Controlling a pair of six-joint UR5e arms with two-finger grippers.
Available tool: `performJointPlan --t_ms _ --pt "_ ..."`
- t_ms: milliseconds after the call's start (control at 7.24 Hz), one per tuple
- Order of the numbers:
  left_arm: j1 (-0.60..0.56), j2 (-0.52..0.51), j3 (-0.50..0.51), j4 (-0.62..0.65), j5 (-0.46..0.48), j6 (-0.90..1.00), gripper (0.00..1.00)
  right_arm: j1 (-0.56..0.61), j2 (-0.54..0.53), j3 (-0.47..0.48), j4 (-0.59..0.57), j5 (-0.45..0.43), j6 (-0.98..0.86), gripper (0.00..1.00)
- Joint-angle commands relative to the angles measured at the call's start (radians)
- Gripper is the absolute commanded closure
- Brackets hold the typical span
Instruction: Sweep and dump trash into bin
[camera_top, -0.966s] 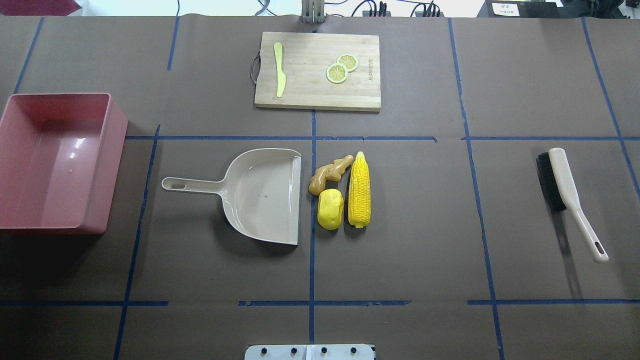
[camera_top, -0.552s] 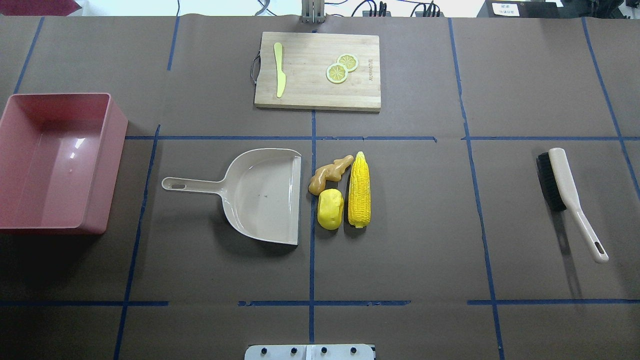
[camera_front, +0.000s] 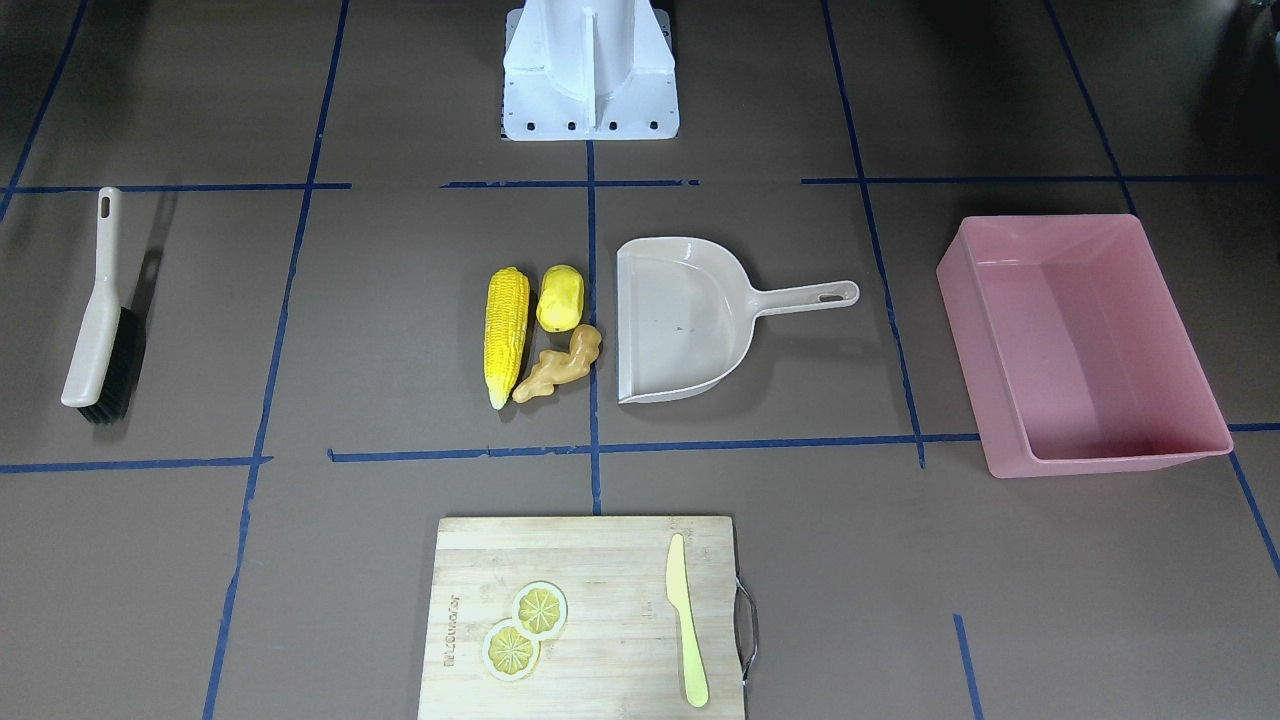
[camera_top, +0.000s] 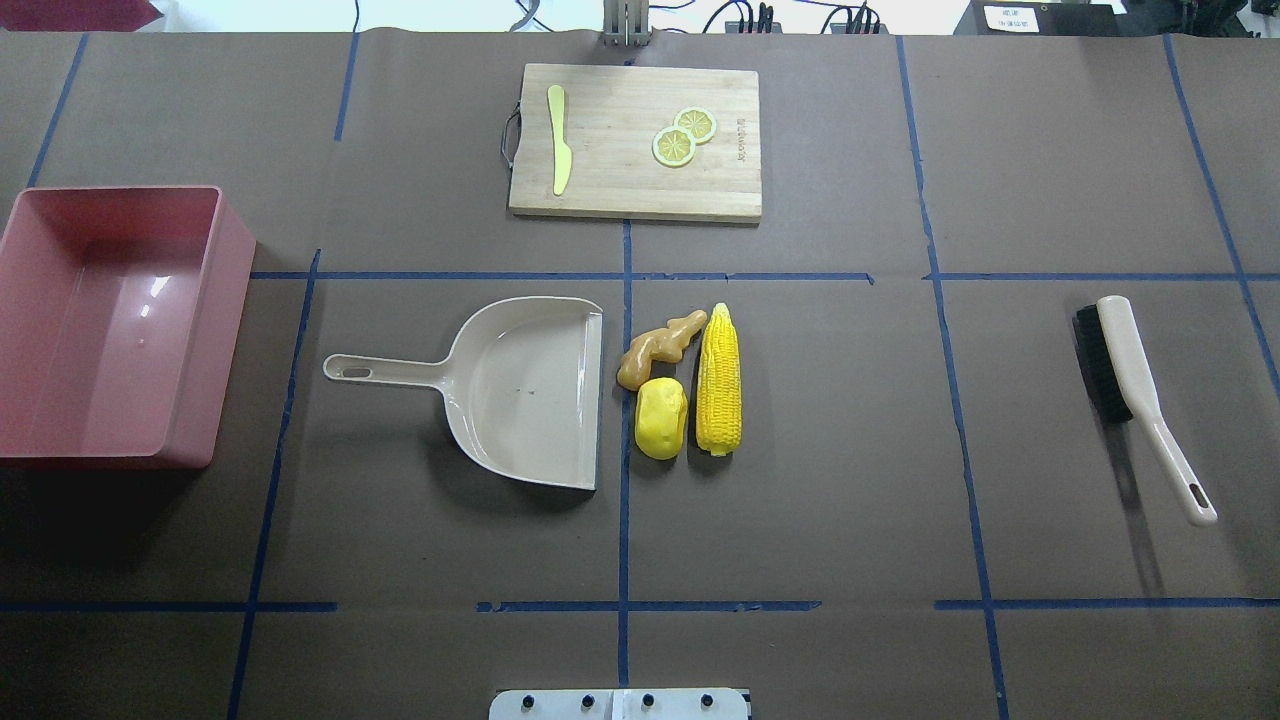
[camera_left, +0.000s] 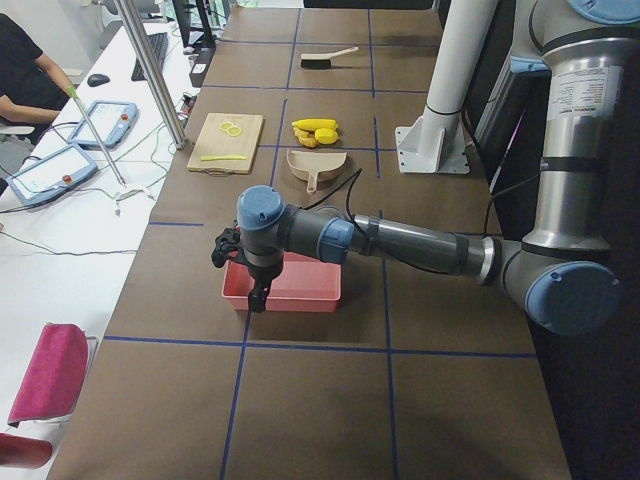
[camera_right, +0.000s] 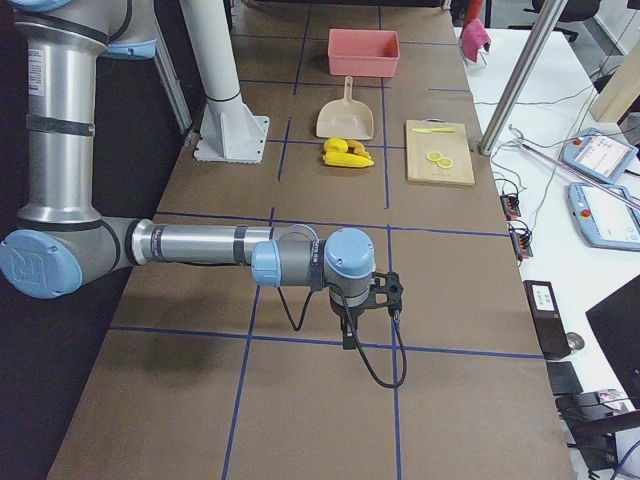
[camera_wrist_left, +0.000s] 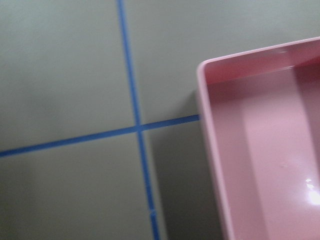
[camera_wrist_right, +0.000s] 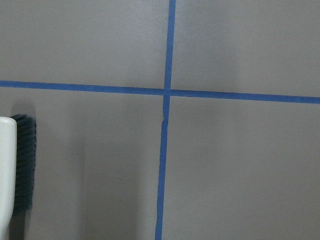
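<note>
The trash lies together at mid-table: a long yellow corn cob, a short yellow lump and a tan ginger root, just right of the open mouth of the beige dustpan. The pink bin stands empty at the far left and also shows in the left wrist view. My left gripper hangs over the bin's outer end, seen only in the exterior left view. My right gripper hovers beyond the brush end of the table. I cannot tell whether either is open or shut.
A beige hand brush with black bristles lies at the far right; its tip shows in the right wrist view. A wooden cutting board at the far side holds a yellow-green knife and two lemon slices.
</note>
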Motion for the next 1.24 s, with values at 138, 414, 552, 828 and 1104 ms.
performJointPlan --t_ms 138,414,552,828,1104 --pt "0.141 -0.049 -0.136 0.012 0.004 -0.012 0.00 -0.003 0.017 -0.008 0.000 0.052 0.013 0.00" --pt "0.207 -0.156 -0.142 0.031 0.004 -0.012 0.00 -0.022 0.043 -0.002 -0.002 0.086 0.127 0.00" --pt "0.229 -0.183 -0.153 0.028 -0.007 -0.009 0.00 -0.025 0.043 0.006 -0.002 0.092 0.128 0.00" --pt "0.325 -0.250 -0.170 0.031 0.001 -0.011 0.00 -0.065 0.055 0.020 0.014 0.064 0.129 0.00" --pt "0.400 -0.325 -0.167 0.027 0.040 -0.006 0.00 -0.133 0.031 0.094 0.105 0.041 0.394 0.02"
